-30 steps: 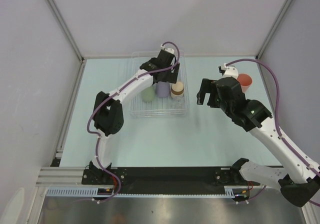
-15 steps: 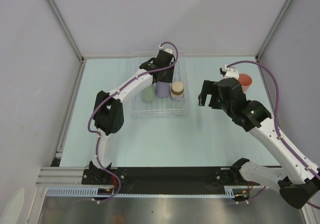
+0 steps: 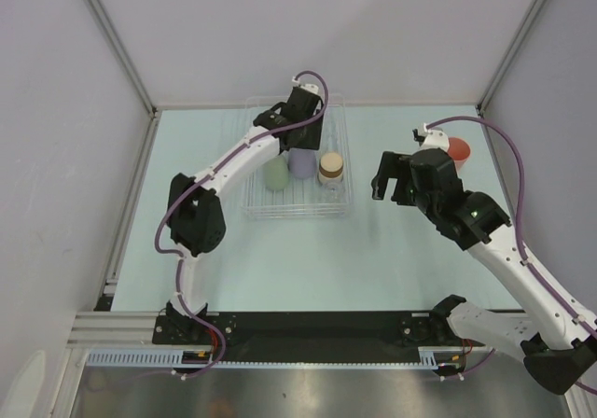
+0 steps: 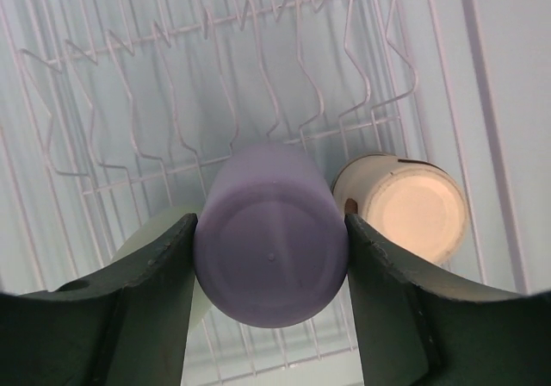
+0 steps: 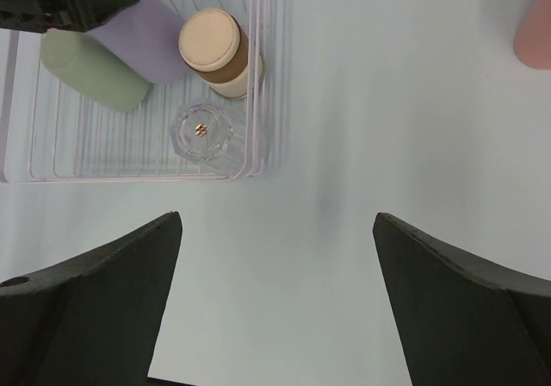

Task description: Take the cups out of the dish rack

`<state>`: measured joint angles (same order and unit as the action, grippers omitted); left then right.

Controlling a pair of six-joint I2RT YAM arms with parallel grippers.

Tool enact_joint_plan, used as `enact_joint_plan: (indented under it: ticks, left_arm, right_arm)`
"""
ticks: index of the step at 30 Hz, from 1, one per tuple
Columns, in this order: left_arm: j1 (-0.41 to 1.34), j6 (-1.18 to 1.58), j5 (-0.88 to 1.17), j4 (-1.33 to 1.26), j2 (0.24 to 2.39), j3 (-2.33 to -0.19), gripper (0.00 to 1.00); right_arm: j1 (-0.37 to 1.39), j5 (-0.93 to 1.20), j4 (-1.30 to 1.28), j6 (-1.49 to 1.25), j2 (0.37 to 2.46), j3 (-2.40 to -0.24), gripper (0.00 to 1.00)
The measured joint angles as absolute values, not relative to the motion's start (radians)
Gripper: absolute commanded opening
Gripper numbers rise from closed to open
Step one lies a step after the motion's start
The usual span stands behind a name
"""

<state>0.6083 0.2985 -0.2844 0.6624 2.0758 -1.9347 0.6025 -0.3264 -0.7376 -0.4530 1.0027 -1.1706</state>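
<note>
Left arm (image 3: 233,161) shifted farther; left jaws pinching lavender cup (image 4: 271,235); right jaws spread.

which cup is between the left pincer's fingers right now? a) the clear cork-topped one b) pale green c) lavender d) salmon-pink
C: in the left wrist view the lavender cup fills the gap of the left pincer, with a finger against each side, inside the dish rack.
</note>
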Motion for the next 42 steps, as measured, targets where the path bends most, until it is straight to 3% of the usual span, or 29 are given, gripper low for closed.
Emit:
enact_joint_plan:
  ticks: [11,17,28,35,42]
  left_arm:
    - [0.607,0.352,-0.152,0.626,1.761,-1.928,0.01]
    - [0.595,0.459,0.102,0.398,1.439,-1.584,0.00]
    - [0.550,0.699,0.435,0.008,1.146,-1.058,0.00]
    - [0.466,0.963,0.551,-0.355,1.114,-0.781,0.00]
    - [0.424,1.208,0.609,-0.754,1.214,-0.663,0.00]
  right_arm:
    - [0.501,-0.288,-0.715,-0.553,1.007,-1.168,0.97]
    - [0.419,-0.182,-0.635,-0.616,1.006,-1.129,0.95]
    - [0.411,0.020,-0.386,-0.634,0.975,-1.088,0.96]
    - [0.400,0.176,-0.213,-0.708,0.929,-0.992,0.96]
    - [0.337,0.315,-0.078,-0.818,0.861,-0.869,0.95]
